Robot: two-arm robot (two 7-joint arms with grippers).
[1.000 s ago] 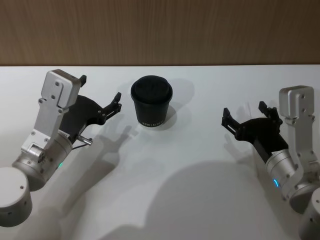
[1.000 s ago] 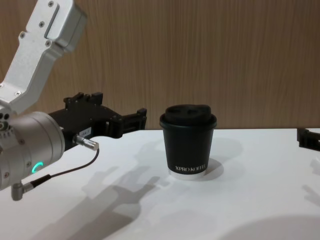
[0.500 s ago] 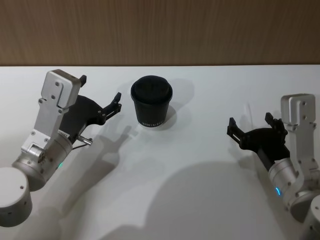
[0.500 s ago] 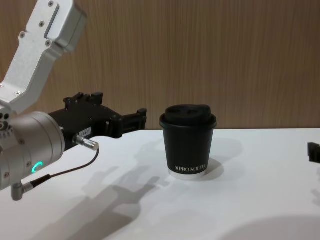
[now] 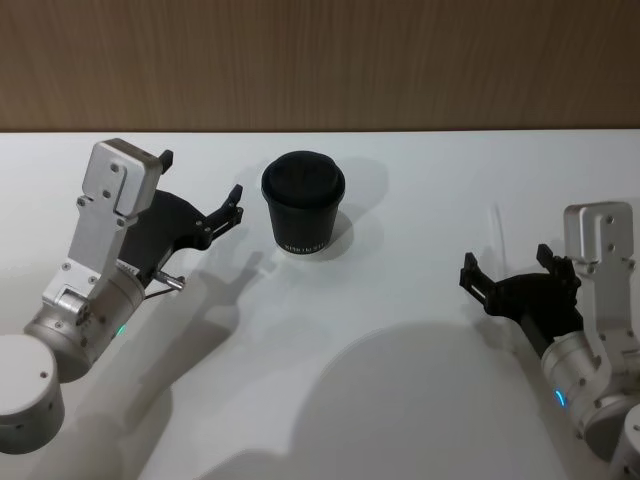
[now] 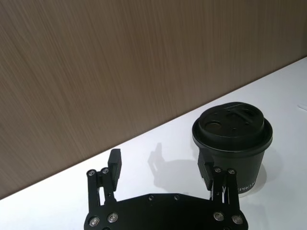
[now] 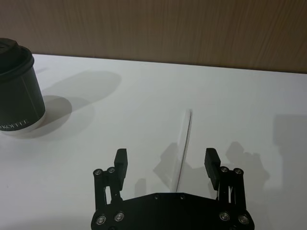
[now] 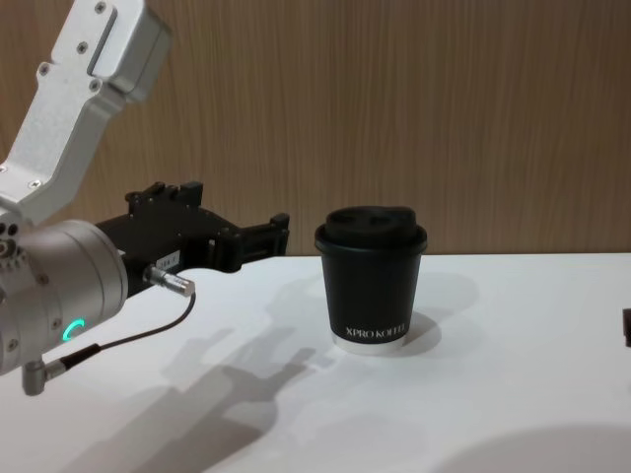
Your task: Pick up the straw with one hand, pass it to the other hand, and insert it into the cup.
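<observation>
The right gripper (image 7: 166, 155) hovered spread, with the straw (image 7: 183, 139) flat on the table (image 7: 67, 163) between its fingertips and reaching on ahead of them. Light, thin, slick and easily crushed, the straw probably wanted a gentle pinch near mid-length. The left gripper (image 6: 159, 158) sat spread, the cup (image 6: 232, 143) just beside one finger.

The head view looks steeply down from above the near edge of the white table (image 5: 400, 170), facing the far wooden wall (image 5: 320, 60). The chest view sits low and close, looking level across the tabletop at the cup (image 8: 373, 286). The left wrist view peers over the left gripper (image 6: 160, 160) at the cup from close by. The right wrist view looks over the right gripper (image 7: 166, 153) along the table's right part. All four share the cup and the wall.
</observation>
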